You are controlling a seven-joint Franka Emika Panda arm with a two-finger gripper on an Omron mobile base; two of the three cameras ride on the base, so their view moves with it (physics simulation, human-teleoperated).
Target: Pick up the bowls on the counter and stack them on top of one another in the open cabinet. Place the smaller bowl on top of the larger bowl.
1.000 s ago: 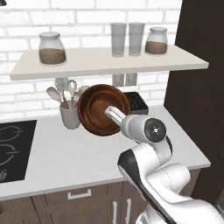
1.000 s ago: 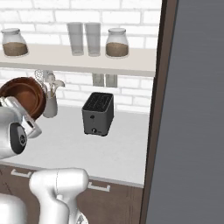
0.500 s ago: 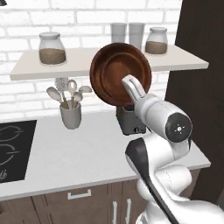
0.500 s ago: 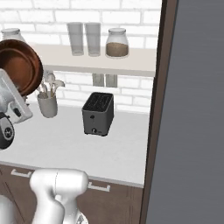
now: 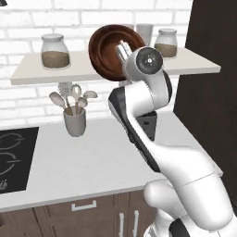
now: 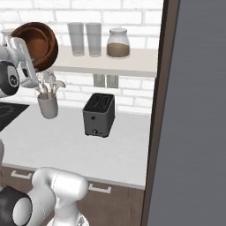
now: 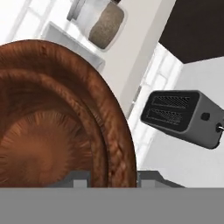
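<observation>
1. The larger bowl (image 5: 112, 52) is now riding at upper centre of the left base view, level w/ the open cabinet (image 5: 55, 74). A sec ago it was hanging lower, mid-frame, beside the utensil cup (image 5: 75, 122). So the arm is lifting it off the desk (image 5: 88, 157) and swinging it up toward the shelf.
2. The end effector (image 5: 121, 50) is pinching the bowl's rim, jaws narrow; the rim is sitting between the two tips at the bottom of the hand view (image 7: 105, 144). Grip appears firm, no visible slipping.
3. The bowl is tilting steeply, its open side facing the camera, not upright. In the right base view it is showing at upper left (image 6: 36, 45), just above the cup (image 6: 47, 106).
4. Shelf items: a jar (image 5: 54, 52) at left, glasses (image 6: 84, 39) and a second jar (image 6: 118, 43) further right. The gap between left jar and glasses looks like the likely landing spot.
5. Meaning for the task: transport of the two nested bowls is well under way; levelling and setting down are not yet done.
6. The toaster (image 6: 99, 114) is standing on the desk, well apart from the bowl.
</observation>
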